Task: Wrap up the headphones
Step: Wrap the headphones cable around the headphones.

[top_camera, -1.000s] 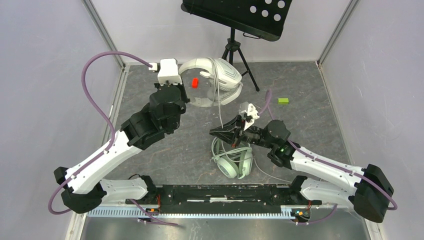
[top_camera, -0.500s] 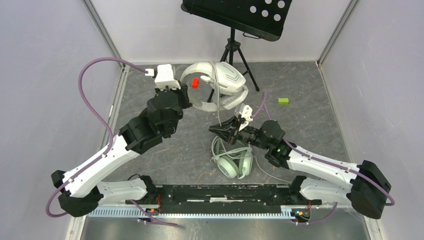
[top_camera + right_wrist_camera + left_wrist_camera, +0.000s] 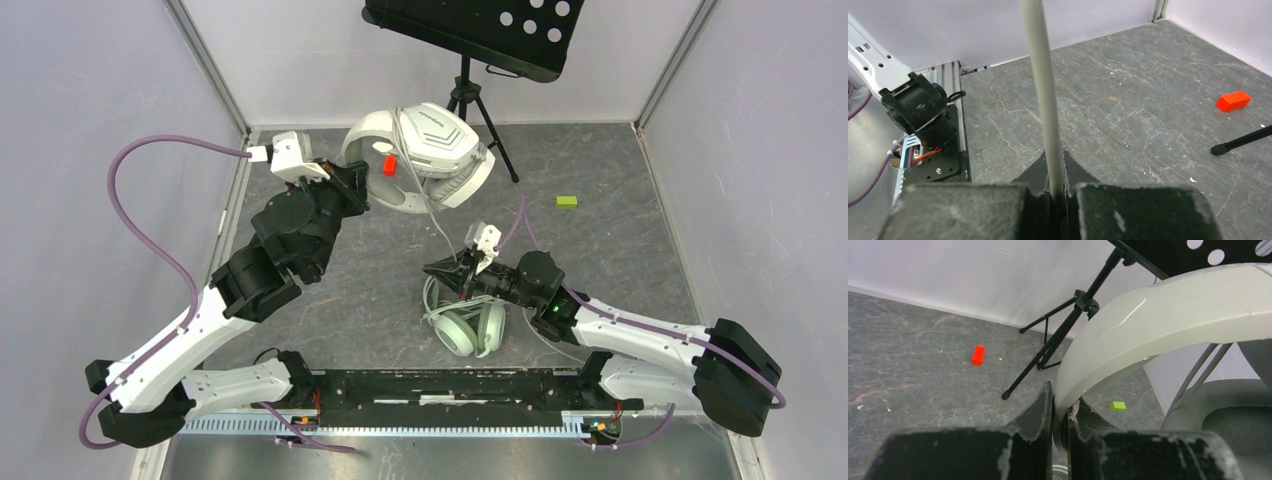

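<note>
Grey, stone-look table (image 3: 620, 270) lies under everything I can see. My left claw (image 3: 1060, 412) is squeezed tight on the wide band of the white-grey headset (image 3: 425, 140). The band goes right between the two fingers, with no gap left. That headset is at the far side of the table, just beside the legs of a black stand (image 3: 470, 100). I cannot tell if it is touching the table or lifted off it.

My right claw (image 3: 1058, 192) is pinched shut on a thin pale cable (image 3: 1040, 75). From above, that cable runs from the white-grey headset down across the table to the right claw.

The mint-green headset (image 3: 465, 322) lies flat on the table close to my side, right below the right claw, with loops of pale cable beside it.

A little red block (image 3: 389, 166) shows inside the ring of the white-grey headset. A little green block (image 3: 567, 201) lies well apart, over on the right.
</note>
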Available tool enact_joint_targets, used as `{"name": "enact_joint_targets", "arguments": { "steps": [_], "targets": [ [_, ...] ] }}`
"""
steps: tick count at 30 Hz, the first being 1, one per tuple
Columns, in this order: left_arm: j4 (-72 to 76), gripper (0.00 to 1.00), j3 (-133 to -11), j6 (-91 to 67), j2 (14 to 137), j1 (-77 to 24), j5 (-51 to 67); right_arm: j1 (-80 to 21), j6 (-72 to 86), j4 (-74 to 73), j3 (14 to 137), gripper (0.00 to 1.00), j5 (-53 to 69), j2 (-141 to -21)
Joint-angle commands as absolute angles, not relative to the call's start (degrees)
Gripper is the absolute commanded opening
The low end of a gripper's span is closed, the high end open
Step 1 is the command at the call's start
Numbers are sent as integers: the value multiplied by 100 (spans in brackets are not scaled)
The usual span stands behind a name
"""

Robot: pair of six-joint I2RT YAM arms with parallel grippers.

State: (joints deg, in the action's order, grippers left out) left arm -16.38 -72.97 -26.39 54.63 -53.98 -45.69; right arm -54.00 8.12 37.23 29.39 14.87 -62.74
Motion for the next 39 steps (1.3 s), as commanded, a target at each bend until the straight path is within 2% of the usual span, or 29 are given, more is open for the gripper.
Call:
{"name": "enact_joint_targets", "arguments": {
  "steps": [1,8,13,22,29,32,34,39],
  "targets": [
    [-905,2,-7352,-3496,5222,-5379,-4307,-5425,510,3963,2772,0,1303,-6200],
    [-1090,2,-7409,-3735,5045,-5378,-3805,-5423,181,3901,2630,0,1069,-6023],
    [-1282,2,-7394,-3891,4962,-5379,-3225,-5421,50,3879,2551,13,1019,-5942],
    [-1934,2,-7513,-3899,4768,-5379,-2698,-5405,-293,3783,2418,2,817,-5903],
    [-2637,2,-7719,-3466,4646,-5377,-2174,-5344,-381,3809,2299,4,652,-5777],
    [-3008,2,-7901,-3355,4688,-5379,-2040,-5317,-502,3891,2227,14,669,-5707],
    [-3168,2,-8006,-3323,4715,-5379,-1899,-5309,-597,3924,2194,17,661,-5674],
    [-3544,2,-8262,-3275,4844,-5379,-1614,-5290,-773,3981,2077,8,589,-5621]
  ]
}}
